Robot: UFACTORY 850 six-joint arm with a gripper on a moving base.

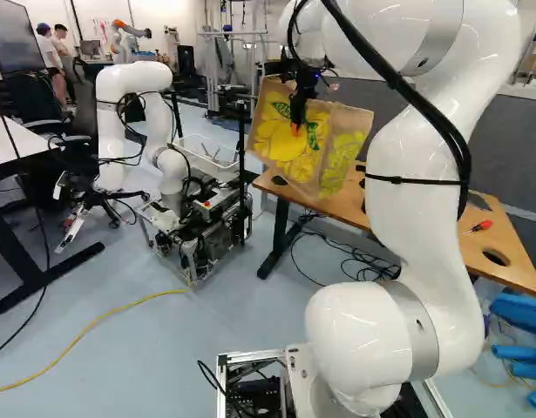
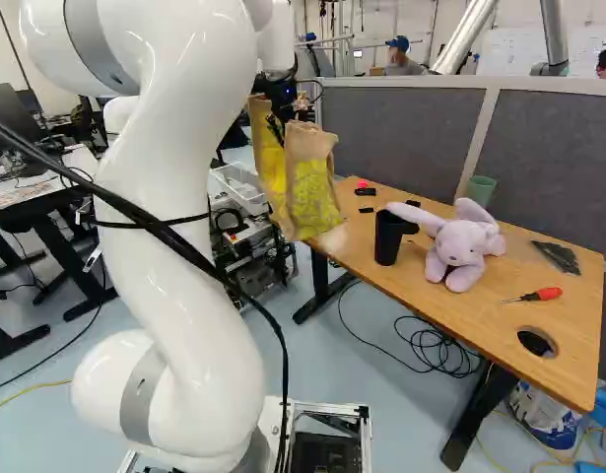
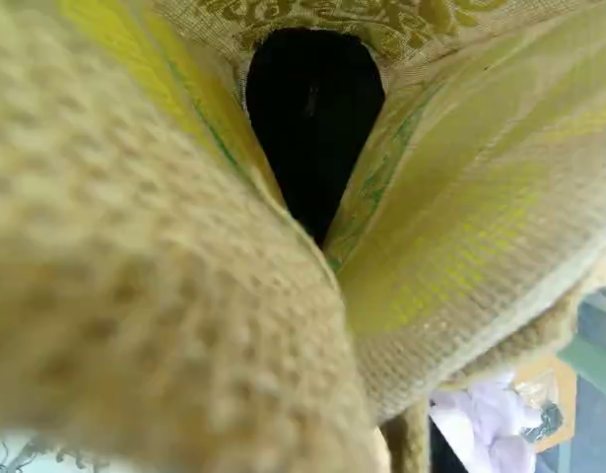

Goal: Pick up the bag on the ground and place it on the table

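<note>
Over the table's far left end: the bag [image 1: 337,161], brown with yellow and green print, hangs tilted from the claw [image 1: 297,113], off the floor; whether its lowest corner touches the wood I cannot tell.
Claw: clamped on the bag's cloth near its top; how wide the gap is I cannot tell, as the cloth hides the grip in the wrist view.
Bag's mouth: gaping towards the wrist camera, dark inside.
Arm: rises from the near side and reaches ahead to the bag.
Table [image 2: 431,286]: runs from far left to near right, along a grey partition [image 2: 401,128].
Black cup [image 2: 389,241]: upright on the table, right of the bag.
Plush toy [image 2: 460,246]: lilac, long-eared, just right of the black cup.
Green cup [image 2: 482,189]: behind the toy, near the partition.
Screwdriver [image 2: 547,294]: red-handled, lying right of the toy.
Dark flat packet [image 2: 557,257]: farther back than the screwdriver.
Under the table: looped black cables [image 2: 442,350] on the floor.
Left of the table: another robot [image 1: 119,104], white, on a wheeled frame.
</note>
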